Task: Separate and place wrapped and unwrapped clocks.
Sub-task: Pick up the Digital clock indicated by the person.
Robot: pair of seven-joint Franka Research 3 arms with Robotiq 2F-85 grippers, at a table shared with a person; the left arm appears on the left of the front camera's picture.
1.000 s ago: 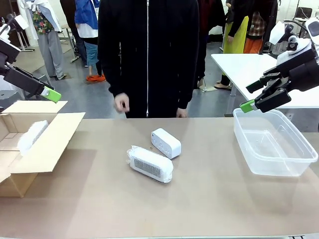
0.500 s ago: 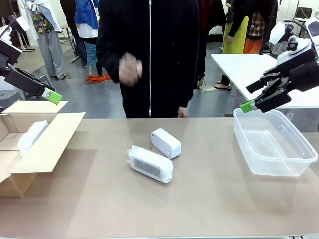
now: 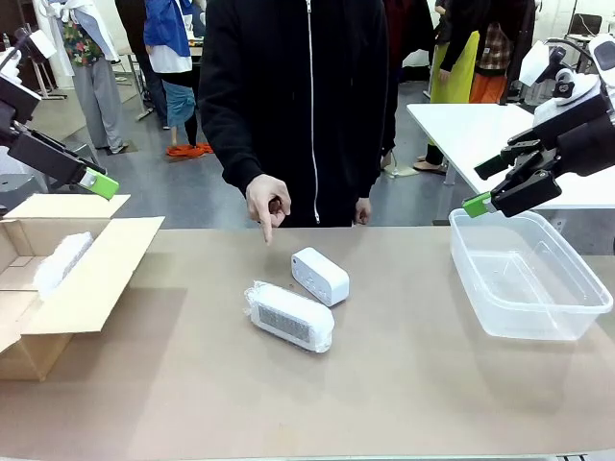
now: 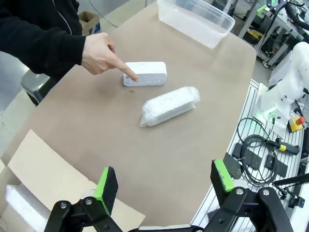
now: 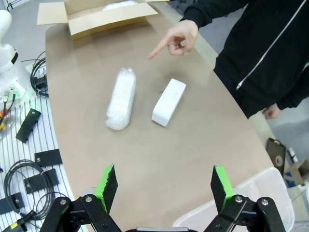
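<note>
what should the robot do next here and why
Probably bring the open right gripper across and down over the bare white clock, ready to grasp it. The person's hand points toward the wrapped clock on the table, but the clear bin stands on the right arm's side. One wrapped clock already lies in the cardboard box, so the bare one likely belongs in the bin.
</note>
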